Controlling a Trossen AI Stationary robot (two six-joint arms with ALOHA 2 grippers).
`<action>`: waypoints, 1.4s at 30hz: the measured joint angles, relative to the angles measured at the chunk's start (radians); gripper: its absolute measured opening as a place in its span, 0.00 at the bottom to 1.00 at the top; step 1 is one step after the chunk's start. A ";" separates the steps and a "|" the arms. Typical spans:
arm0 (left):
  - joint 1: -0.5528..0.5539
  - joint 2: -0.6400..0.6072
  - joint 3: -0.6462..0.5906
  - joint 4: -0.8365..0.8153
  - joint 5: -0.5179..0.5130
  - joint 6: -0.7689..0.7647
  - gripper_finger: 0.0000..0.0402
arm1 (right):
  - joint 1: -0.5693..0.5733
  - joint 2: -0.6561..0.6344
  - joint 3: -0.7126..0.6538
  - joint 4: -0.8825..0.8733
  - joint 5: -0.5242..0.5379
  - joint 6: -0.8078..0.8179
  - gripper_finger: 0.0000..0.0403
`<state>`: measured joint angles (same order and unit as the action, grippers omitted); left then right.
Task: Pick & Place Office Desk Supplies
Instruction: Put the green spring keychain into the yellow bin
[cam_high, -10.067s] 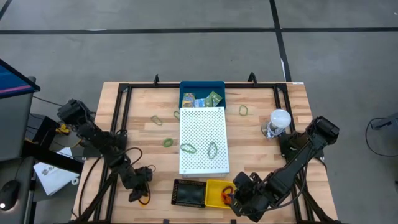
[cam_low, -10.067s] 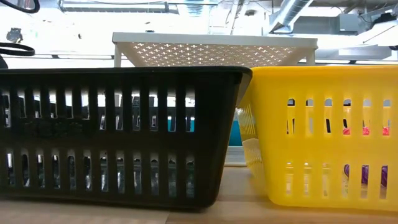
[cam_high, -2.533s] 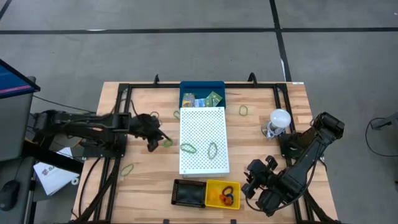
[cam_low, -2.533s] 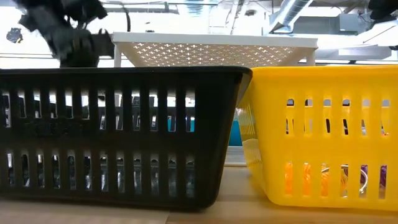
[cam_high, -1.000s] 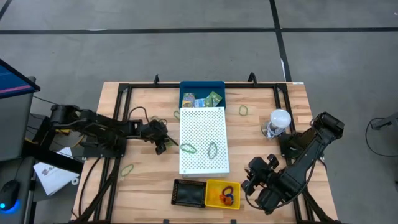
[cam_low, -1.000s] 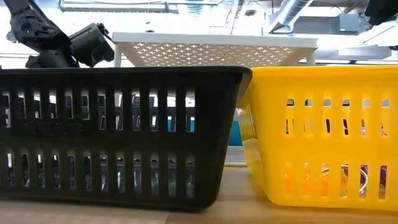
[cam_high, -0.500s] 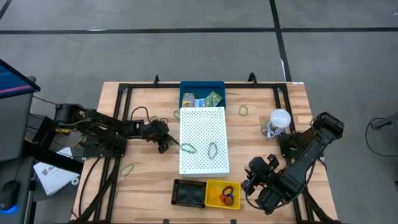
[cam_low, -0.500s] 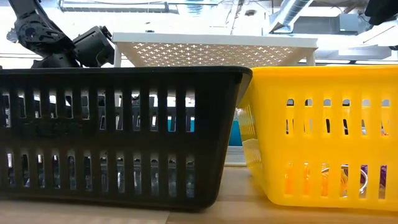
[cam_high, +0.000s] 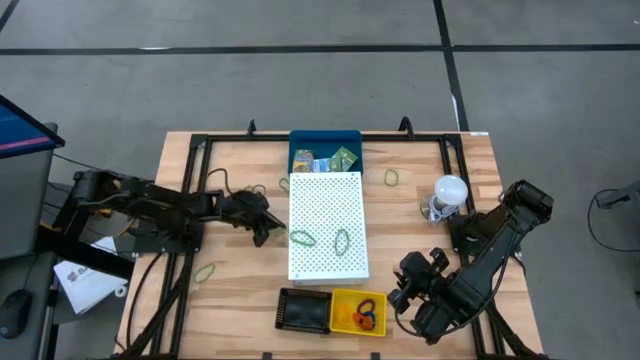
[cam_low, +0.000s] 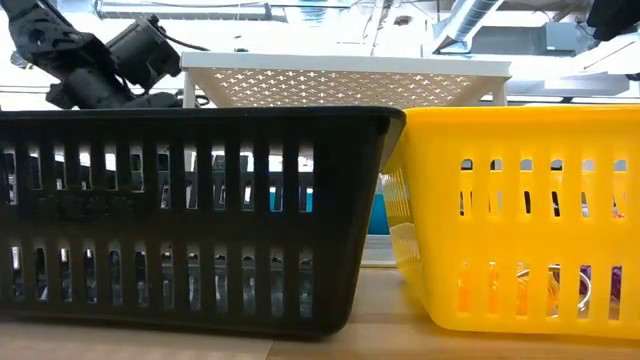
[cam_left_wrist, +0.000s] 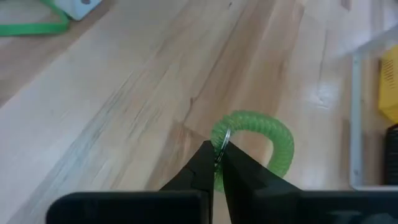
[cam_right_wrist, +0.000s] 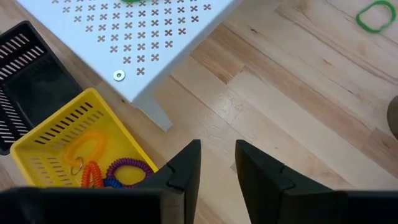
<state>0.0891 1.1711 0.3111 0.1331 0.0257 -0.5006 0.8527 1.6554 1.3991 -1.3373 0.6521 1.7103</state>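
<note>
Beside the white board (cam_high: 327, 225), on its left, my left hand (cam_left_wrist: 217, 163) pinches just the thin edge of a green coil band (cam_left_wrist: 258, 146) lifted off the bench (cam_high: 225, 290). It could slip out as I lift. My right hand (cam_right_wrist: 217, 163) waits half open near the yellow basket (cam_high: 352, 300).

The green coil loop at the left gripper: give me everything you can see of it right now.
The green coil loop is a translucent, ribbed spiral band, plastic by the look, curved into a ring with a small metal key ring at one point. It is held just above the wooden table, just left of the white perforated board. The left gripper is shut on it, fingertips pinching the coil at the metal ring.
</note>
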 joint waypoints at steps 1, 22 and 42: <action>-0.002 -0.030 0.000 -0.029 0.000 -0.007 0.02 | -0.003 0.000 0.000 0.000 0.000 0.000 0.24; -0.061 -0.464 0.017 0.091 0.193 -0.212 0.02 | -0.005 0.000 0.000 -0.023 0.005 -0.009 0.24; -0.030 0.414 0.803 0.101 0.333 0.211 0.02 | 0.003 -0.017 0.000 -0.108 0.034 -0.001 0.24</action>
<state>0.0593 1.5850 1.1142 0.2340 0.3588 -0.2897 0.8559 1.6386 1.3994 -1.4457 0.6857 1.7089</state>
